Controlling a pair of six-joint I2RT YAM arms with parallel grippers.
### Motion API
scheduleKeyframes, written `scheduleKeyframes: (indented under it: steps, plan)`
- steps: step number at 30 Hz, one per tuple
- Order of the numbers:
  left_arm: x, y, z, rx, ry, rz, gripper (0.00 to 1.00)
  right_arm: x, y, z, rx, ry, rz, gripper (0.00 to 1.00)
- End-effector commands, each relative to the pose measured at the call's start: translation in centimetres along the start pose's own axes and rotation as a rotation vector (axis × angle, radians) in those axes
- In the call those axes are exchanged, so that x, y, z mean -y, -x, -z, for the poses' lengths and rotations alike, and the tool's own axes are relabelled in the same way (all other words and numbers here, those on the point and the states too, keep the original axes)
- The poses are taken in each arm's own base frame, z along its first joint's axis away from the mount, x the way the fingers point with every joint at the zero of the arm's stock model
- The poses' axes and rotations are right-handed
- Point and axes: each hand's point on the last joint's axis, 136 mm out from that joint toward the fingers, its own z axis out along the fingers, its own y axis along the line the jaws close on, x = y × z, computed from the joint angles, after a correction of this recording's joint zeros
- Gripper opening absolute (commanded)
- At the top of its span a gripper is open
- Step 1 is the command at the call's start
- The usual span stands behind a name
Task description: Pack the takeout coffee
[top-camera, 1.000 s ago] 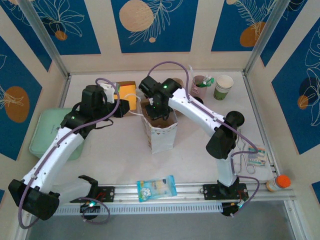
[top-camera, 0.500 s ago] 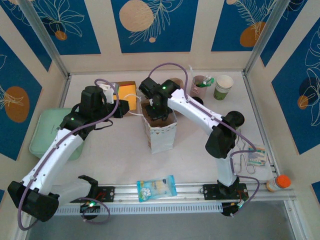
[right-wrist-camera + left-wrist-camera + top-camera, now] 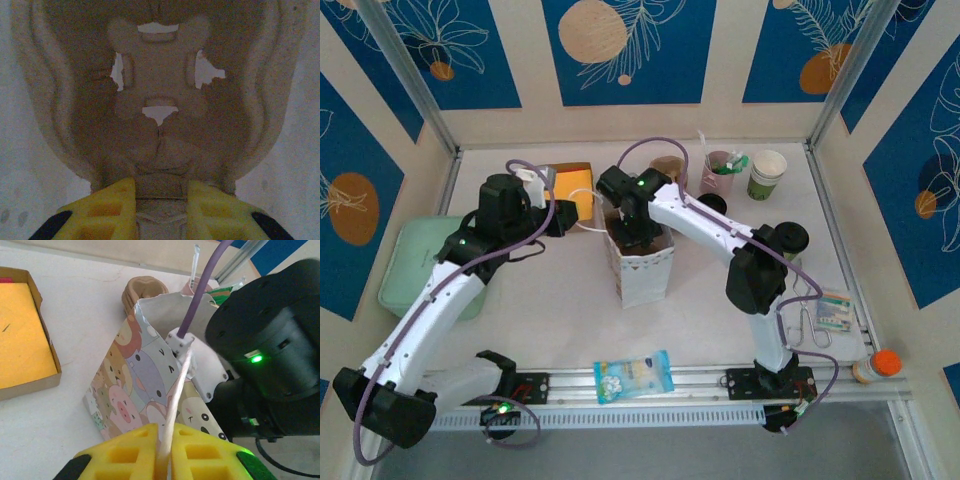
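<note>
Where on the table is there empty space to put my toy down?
The biggest bare patch lies in front of the paper bag, down to the snack packet. A smaller one runs along the right side, between the green cup and the small packets. The far edge is crowded: box, pink cup, bag.

Left tool [image 3: 165, 442] pinches white handle [image 3: 178, 377] of cartoon bag [image 3: 132, 377].

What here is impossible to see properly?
- Bag inside: top view, right arm covers it.
- Carrier: right wrist view, dim, cut off by edges; resting or hanging, unclear.
- Cup: top view, too small to see contents.
</note>
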Motion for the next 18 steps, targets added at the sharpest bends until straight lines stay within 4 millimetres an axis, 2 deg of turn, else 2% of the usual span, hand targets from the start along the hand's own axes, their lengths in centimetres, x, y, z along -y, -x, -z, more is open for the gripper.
scheduleKeyframes:
  steps: [1, 18]
  plan:
    - [1.0, 0.3, 0.6, 0.021, -0.043, -0.007, 0.14, -0.4, -0.7, -1.3, -0.040, 0.009, -0.025, 0.24]
    - [1.9, 0.6, 1.1, 0.040, -0.074, -0.008, 0.14, -0.6, -2.2, -5.2, -0.106, 0.009, -0.057, 0.23]
